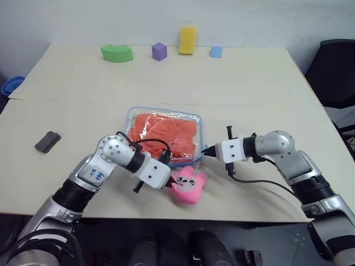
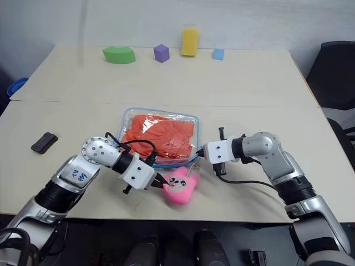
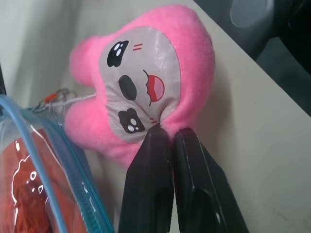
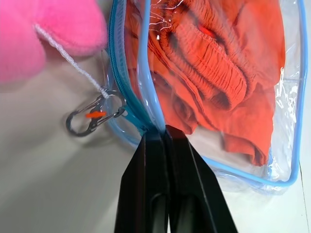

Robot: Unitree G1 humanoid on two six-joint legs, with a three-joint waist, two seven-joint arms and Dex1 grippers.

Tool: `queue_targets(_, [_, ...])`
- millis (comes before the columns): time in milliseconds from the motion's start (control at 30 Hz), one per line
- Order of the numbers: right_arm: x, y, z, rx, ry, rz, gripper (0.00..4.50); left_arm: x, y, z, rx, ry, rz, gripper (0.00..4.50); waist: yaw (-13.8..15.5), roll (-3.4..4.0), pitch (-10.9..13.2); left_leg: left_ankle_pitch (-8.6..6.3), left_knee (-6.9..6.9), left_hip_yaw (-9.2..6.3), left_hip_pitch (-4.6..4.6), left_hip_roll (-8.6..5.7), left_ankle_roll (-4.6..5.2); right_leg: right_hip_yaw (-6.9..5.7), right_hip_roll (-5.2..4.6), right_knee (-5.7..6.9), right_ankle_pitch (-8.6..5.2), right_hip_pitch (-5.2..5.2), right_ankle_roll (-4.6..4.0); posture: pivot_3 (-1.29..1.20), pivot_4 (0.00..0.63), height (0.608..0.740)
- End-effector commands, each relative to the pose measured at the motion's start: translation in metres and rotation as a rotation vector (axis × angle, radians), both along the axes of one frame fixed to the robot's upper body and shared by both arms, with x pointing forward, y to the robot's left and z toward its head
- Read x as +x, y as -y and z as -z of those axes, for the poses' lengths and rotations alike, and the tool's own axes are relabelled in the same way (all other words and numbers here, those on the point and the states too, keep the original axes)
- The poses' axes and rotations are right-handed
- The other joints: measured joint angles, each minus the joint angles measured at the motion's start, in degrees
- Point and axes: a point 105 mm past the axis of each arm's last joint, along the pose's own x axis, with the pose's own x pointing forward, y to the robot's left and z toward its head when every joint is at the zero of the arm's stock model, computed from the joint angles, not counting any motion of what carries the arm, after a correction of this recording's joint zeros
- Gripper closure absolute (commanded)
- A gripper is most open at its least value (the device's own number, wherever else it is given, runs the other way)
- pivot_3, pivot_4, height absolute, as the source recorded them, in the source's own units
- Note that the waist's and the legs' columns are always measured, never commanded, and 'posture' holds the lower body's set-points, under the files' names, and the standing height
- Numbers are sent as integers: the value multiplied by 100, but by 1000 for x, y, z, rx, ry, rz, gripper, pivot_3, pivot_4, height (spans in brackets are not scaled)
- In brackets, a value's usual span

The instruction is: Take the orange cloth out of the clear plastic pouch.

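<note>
The clear plastic pouch (image 1: pixel 166 111) lies flat at the middle of the table, edged with a light blue zipper. Inside it sits the crumpled orange cloth (image 1: pixel 166 133), whose gathered seam shows through the plastic (image 4: pixel 214 58). A pink plush charm (image 1: pixel 189 185) lies by the pouch's near corner, tied by a string to a small metal clip (image 4: pixel 92 116). My left gripper (image 1: pixel 168 183) is shut on the plush charm's edge (image 3: pixel 146 63). From the right, my right gripper (image 1: pixel 206 151) is shut on the blue zipper edge (image 4: pixel 146 87) at the pouch's corner.
Along the table's far edge stand a green block (image 1: pixel 117 53), a purple cube (image 1: pixel 159 51), a yellow block (image 1: pixel 188 40) and a small blue cube (image 1: pixel 216 51). A dark flat object (image 1: pixel 47 141) lies at the left. A black chair (image 1: pixel 335 72) stands beyond the right side.
</note>
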Motion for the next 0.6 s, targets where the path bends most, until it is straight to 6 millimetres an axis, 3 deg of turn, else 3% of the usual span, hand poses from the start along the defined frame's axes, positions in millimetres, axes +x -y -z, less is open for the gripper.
queue_targets(33, [1,3,-6,-2,28,-10,4448,5,-20,0,9,18,-93,4500,-31,0,0,0,0,0,0,0,0,0,0,1,0,0,0,0,150,740])
queue_targets(133, [3,7,-7,-13,37,-11,4448,4,-36,-1,-4,3,-170,4500,-80,0,0,0,-1,0,2,1,0,0,0,4,0,0,0,0,150,740])
queue_targets(433, [6,22,-11,-34,67,-7,4448,-14,-123,1,-36,-56,-579,4500,-171,1,0,-14,-8,-3,5,7,25,-5,-2,16,-3,-5,-5,0,150,740])
queue_targets(600, [-1,32,-8,-57,74,-28,4448,-14,-172,-17,-95,-39,-825,4500,-170,2,2,-15,-9,-6,5,7,26,-10,-3,14,-3,-3,-6,0,150,740])
